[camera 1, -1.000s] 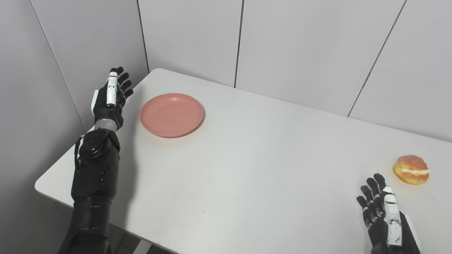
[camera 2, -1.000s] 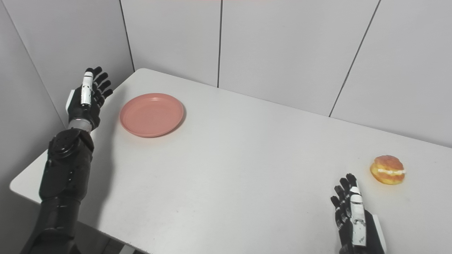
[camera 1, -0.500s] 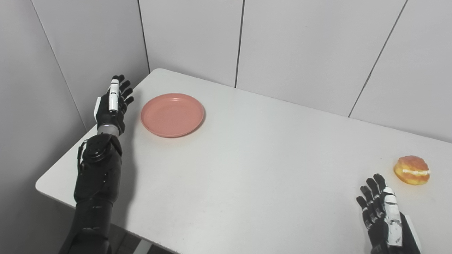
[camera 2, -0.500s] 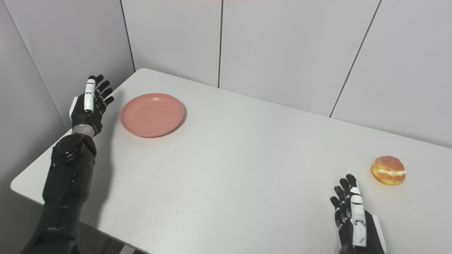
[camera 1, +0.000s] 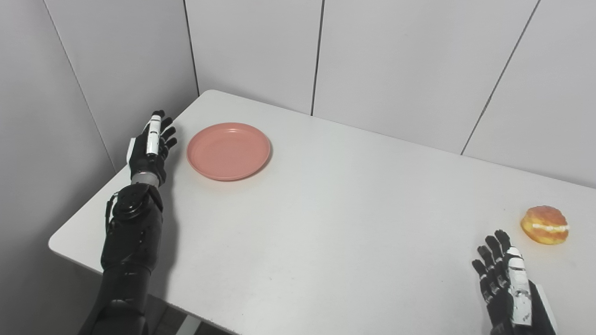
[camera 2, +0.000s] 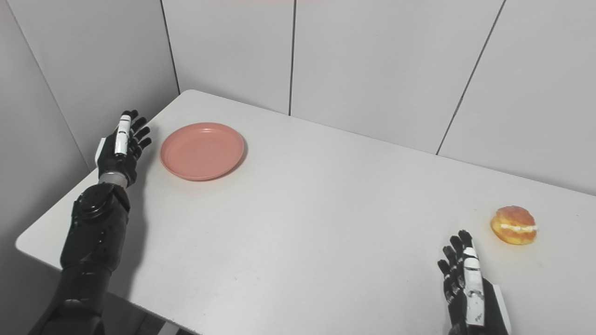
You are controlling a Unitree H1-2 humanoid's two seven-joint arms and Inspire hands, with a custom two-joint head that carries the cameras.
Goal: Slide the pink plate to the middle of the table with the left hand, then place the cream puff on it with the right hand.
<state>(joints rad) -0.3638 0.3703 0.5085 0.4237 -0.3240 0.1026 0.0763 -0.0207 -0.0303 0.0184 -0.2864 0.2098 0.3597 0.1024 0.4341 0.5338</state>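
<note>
The empty pink plate (camera 1: 228,150) lies on the white table (camera 1: 335,214) near its far left corner. My left hand (camera 1: 150,146) is open, fingers apart, just left of the plate at the table's left edge, not touching it. The cream puff (camera 1: 545,224), golden with a white cream line, sits near the right edge. My right hand (camera 1: 507,288) is open and empty at the bottom right, a little in front and left of the cream puff. The same scene shows in the right eye view: plate (camera 2: 202,150), cream puff (camera 2: 513,225).
Grey wall panels (camera 1: 396,60) stand close behind the table, and a side wall (camera 1: 56,116) runs close to its left edge. The table's front left corner (camera 1: 53,242) is near my left arm.
My left hand has come down and a little nearer, from raised beside the table's edge to level with the plate's left rim. The right hand has barely moved. Plate and cream puff are still.
</note>
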